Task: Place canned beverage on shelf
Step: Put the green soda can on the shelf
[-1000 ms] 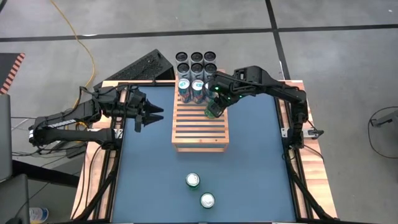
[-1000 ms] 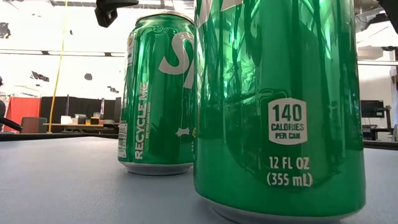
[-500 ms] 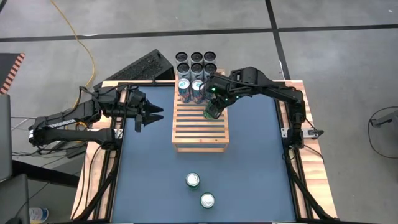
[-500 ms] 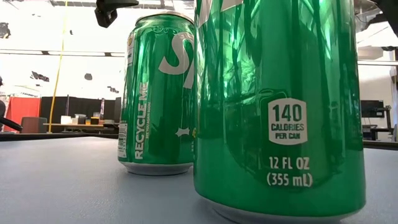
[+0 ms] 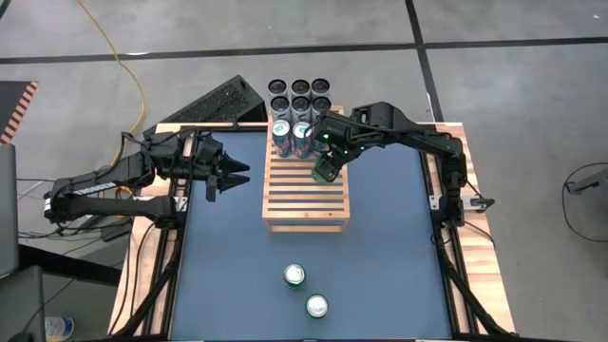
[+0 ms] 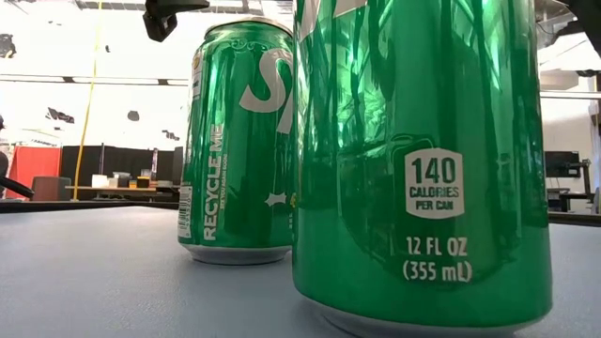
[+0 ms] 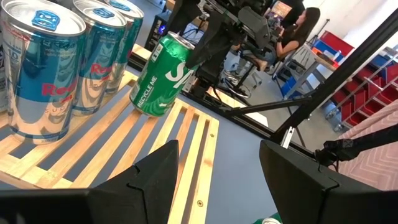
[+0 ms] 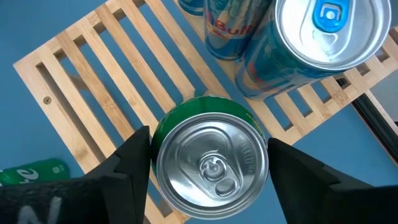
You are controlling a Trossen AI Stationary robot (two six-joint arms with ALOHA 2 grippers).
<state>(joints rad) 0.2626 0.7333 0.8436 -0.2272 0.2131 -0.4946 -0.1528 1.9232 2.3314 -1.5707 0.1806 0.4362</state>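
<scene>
We see the right gripper (image 5: 326, 171) over the shelf (image 5: 306, 195), its jaws around a tilted green can (image 7: 158, 76) marked "RECYCLE ME"; whether they grip it we cannot tell. Red Bull cans (image 7: 43, 68) stand at the shelf's 12 o'clock end. On the tabletop (image 5: 228, 275), at 6 o'clock, 2 green cans (image 5: 295, 275) stand, one reading "140 CALORIES PER CAN". The left gripper (image 5: 242, 175) waits at 9 o'clock, jaws parted and empty.

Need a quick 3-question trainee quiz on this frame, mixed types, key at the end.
1. True or false: the green can at the right gripper stands upright on the shelf.
2. How many loose cans stand on the blue table, off the shelf?
3. The left gripper is: A) over the shelf, B) beside the shelf's left edge, open and empty, C) on a loose can.

Key: 1 false, it is tilted; 2 two; 3 B.
</scene>
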